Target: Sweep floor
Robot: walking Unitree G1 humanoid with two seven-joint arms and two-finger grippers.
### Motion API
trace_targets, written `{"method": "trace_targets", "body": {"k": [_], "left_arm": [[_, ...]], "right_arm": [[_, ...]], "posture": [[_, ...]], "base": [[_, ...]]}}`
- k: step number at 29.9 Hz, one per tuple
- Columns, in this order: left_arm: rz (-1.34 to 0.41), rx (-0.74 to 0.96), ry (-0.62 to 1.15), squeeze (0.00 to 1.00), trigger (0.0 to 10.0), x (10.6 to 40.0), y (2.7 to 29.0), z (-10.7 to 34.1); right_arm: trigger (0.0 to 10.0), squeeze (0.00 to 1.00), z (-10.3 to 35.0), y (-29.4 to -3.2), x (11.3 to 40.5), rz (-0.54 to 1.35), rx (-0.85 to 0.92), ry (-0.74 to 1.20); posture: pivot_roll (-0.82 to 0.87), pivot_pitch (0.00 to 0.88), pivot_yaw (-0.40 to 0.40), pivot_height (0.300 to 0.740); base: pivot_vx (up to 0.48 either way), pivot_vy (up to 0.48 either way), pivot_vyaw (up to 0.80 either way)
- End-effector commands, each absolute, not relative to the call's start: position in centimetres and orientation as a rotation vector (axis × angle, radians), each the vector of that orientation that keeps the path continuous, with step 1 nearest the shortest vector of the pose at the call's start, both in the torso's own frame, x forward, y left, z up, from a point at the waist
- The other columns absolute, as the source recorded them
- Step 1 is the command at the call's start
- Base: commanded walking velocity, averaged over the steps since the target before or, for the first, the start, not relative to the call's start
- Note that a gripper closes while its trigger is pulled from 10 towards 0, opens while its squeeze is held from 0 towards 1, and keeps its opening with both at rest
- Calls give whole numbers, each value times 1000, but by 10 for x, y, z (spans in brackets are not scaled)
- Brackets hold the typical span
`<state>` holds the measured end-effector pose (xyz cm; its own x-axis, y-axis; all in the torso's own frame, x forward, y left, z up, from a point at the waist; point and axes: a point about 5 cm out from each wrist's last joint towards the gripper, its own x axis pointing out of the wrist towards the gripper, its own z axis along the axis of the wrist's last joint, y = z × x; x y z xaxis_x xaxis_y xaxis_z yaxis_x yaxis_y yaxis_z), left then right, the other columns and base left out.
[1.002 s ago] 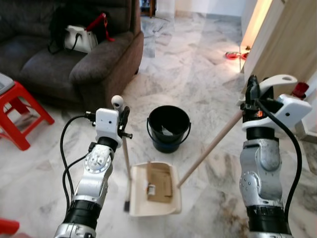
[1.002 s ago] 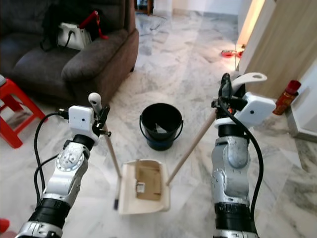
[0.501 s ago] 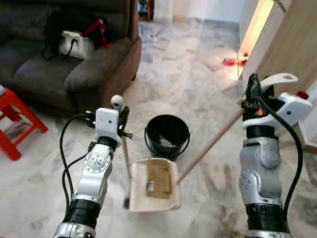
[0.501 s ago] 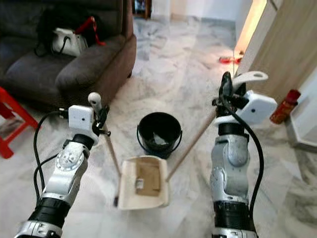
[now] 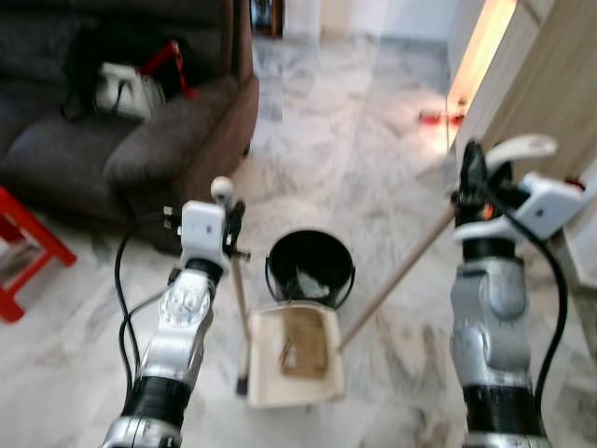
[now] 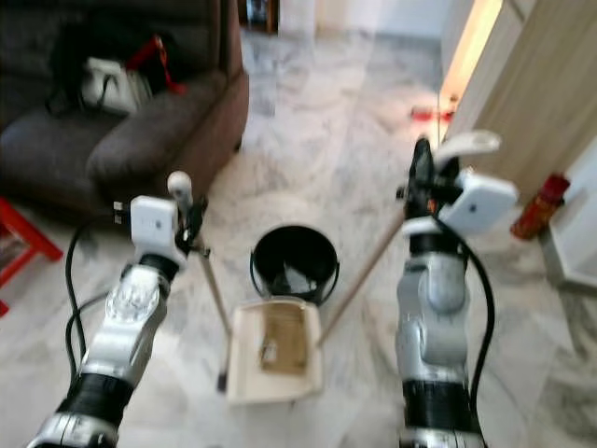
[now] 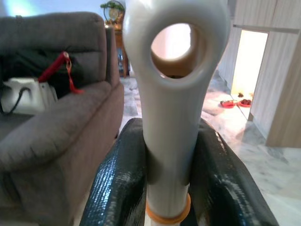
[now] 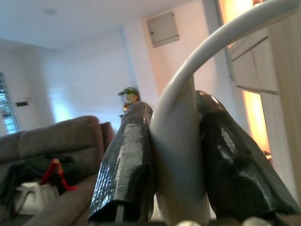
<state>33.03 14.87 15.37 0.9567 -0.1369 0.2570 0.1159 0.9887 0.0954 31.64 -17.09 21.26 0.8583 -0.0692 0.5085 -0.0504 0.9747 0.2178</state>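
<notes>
My left gripper (image 5: 229, 230) is shut on the white handle (image 7: 171, 117) of a broom; its black fingers (image 7: 120, 183) clamp the handle below its hanging hole. A cream dustpan sits low in front of me and holds brown scraps. Its far edge lies right at a black bucket (image 5: 311, 269). My right gripper (image 5: 472, 179) is shut on the white hooked top (image 8: 178, 141) of the dustpan's handle, and the wooden stick (image 5: 396, 277) slants down to the pan's right side. The broom head shows at the pan's left side.
A dark sofa (image 5: 140, 140) with a white appliance (image 5: 121, 89) stands at the left, with a red stool (image 5: 23, 252) in front of it. Wooden cabinets (image 5: 550, 84) line the right. Red sandals (image 5: 438, 117) and a red bottle (image 6: 538, 207) lie beside them. Marble floor stretches ahead.
The whole view has shifted as I move forward. The bucket now lies closer, right at the dustpan's far edge. Both grips are unchanged.
</notes>
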Motion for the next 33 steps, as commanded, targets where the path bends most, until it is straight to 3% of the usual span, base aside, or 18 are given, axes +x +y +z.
{"method": "trace_targets", "body": {"k": [1,13,33], "left_arm": [[-141,101,-320,0,10000,331,145,166],[-148,100,-317,0,10000,330,144,165],[-139,105,-311,0,10000,328,147,164]], "right_arm": [[10000,0,231,-176,312,-25,275,-625],[10000,0,262,-173,309,-14,309,-722],[10000,0,265,-168,307,-10,339,-719]], "posture": [[119,58,-10,740],[117,55,-14,740],[123,69,-14,740]], "base": [[379,0,0],[379,0,0],[380,0,0]]}}
